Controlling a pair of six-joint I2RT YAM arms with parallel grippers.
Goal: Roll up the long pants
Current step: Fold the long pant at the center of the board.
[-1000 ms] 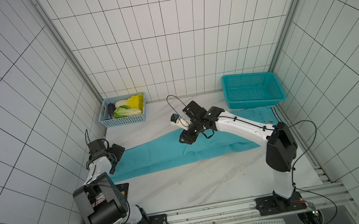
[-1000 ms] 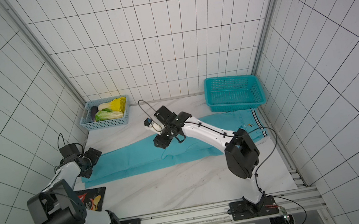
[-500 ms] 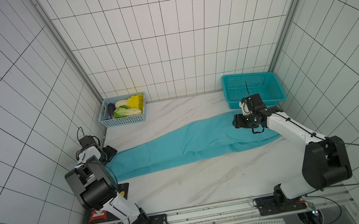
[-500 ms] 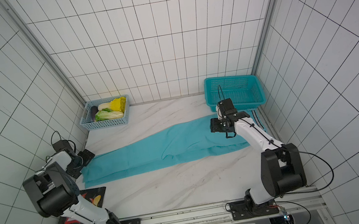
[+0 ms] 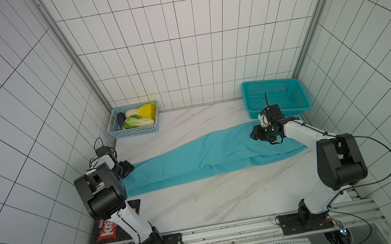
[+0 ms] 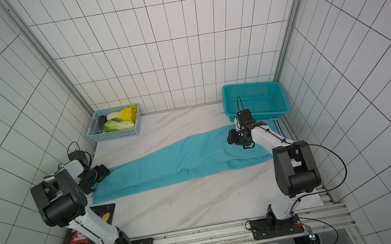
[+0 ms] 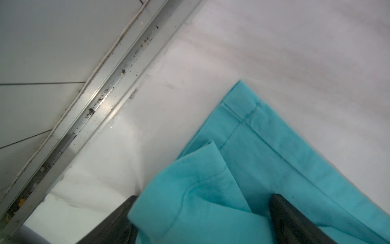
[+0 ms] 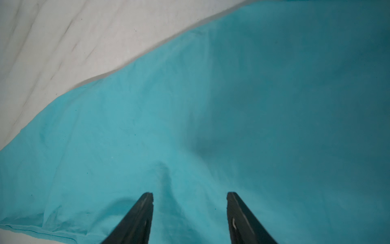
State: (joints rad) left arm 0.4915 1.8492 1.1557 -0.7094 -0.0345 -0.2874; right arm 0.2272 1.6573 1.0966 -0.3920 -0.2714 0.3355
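Since a second ago the right arm has drawn back from the middle of the pants to their end by the teal basket, and the left arm has folded in closer to the wall. In both top views the pants (image 5: 208, 155) lie flat across the table (image 5: 202, 202), stretched from the left wall to the right edge, with one long lengthwise fold. The left gripper (image 6: 95, 179) sits low at their leg end, and the right gripper (image 5: 254, 135) hovers over the opposite end, just in front of the teal basket (image 5: 294, 109). A striped waistband (image 6: 278, 127) shows beside the right arm in a top view. A blue basket (image 5: 134, 131) with greens (image 5: 138, 117) stands in the far left corner, well apart from the cloth, and a dark bag (image 5: 108, 232) lies by the left arm's base. The left wrist view shows the left gripper (image 7: 204, 196) spread wide: a turned-over corner of the hem (image 7: 198, 169) lies between its fingers (image 7: 282, 211), loose and not pinched, with a second stitched hem flat beyond it and the metal wall rail (image 7: 101, 93) near. The right wrist view shows the right gripper (image 8: 190, 193) also released, its fingers (image 8: 139, 215) apart above the pants (image 8: 232, 105), a small raised wrinkle running between them; whether the tips touch the cloth cannot be told.
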